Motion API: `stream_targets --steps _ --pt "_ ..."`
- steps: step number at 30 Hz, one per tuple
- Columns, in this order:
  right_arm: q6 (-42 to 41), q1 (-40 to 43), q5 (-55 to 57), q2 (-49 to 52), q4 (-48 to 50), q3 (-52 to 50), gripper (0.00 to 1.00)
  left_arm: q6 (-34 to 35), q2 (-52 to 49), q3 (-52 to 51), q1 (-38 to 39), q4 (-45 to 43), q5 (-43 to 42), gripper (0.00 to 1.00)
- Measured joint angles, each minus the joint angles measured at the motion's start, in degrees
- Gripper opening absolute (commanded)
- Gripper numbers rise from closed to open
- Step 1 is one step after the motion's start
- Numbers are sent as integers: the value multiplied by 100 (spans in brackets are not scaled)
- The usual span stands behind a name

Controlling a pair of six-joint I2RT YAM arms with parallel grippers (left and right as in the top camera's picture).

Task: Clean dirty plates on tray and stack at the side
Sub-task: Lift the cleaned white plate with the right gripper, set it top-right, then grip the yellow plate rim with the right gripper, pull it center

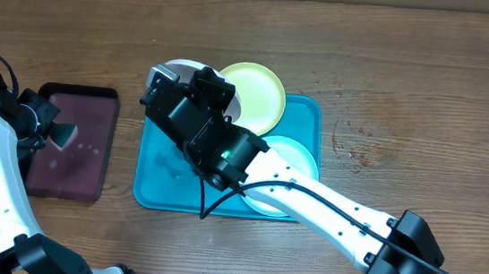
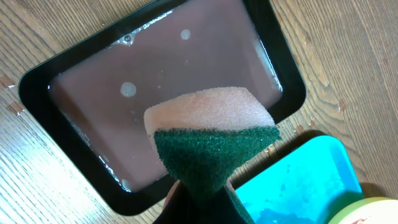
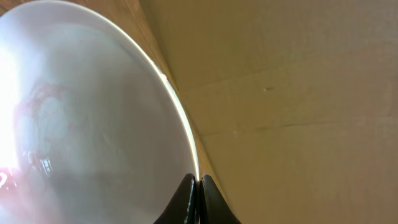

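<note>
We see the right gripper (image 3: 198, 182) shut tight on the rim of the white plate (image 3: 93, 112), its two fingers pinching the edge. The plate is tipped up off the flat, over the far left corner of the blue tray (image 1: 165, 172). Faint reddish smears show on the plate's inner face.

The blue tray lies near the middle of the table (image 1: 413, 63), closer to the near edge. The green-rimmed plate (image 1: 253, 93) lies across the tray's far edge, partly over the rim, just beside the white plate. The light-blue plate (image 1: 298, 156) lies in the tray's right half, partly covered by the right arm, which reaches across it from the near right corner of the tabletop.

The left gripper (image 1: 51, 129) is clamped on a sponge (image 2: 211, 137), green scouring side and pale foam both showing. It hangs over the maroon tray (image 2: 37, 93), which lies by the left edge of the tabletop, apart from the blue tray. We see a thin layer of liquid with a few bubbles in the maroon tray.
</note>
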State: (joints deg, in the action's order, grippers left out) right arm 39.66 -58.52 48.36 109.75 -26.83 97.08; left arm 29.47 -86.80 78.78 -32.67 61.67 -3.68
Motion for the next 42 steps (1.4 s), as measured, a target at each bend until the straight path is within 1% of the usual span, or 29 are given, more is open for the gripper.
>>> stream_targets --steps 6,10,13,15,19,23,26,29,33,36,39,42 --pt "-7 4 -4 0 31 0 4 0 0 0 0 2 -2 4" --pt "-282 79 -216 0 22 0 4 0 0 0 0 2 -2 4" --pt "-1049 334 -678 0 -105 2 4 -4 0 0 0 2 -2 4" --pt "-1871 629 -1058 0 -190 2 4 -7 0 0 0 2 0 4" --pt "-3421 1436 -2192 0 -501 11 4 -28 0 0 0 2 -2 4" --pt "-4677 2564 -4002 0 -791 11 4 -87 0 0 0 2 0 4" --pt "-5320 3521 -5289 0 -949 11 4 -98 0 0 0 2 0 4" --pt "-5698 4524 -6137 0 -1331 15 4 -111 0 0 0 2 0 4" --pt "-5939 5696 -6345 0 -2103 22 4 -114 0 0 0 4 -2 4" --pt "-6037 6467 -6013 2 -2726 22 4 -114 0 0 0 0 -2 4" --pt "-6065 6795 -5711 15 -2879 22 4 -114 0 0 0 0 -2 4" --pt "-6072 6959 -5484 94 -2750 -4 4 -114 0 0 0 2 -2 4"
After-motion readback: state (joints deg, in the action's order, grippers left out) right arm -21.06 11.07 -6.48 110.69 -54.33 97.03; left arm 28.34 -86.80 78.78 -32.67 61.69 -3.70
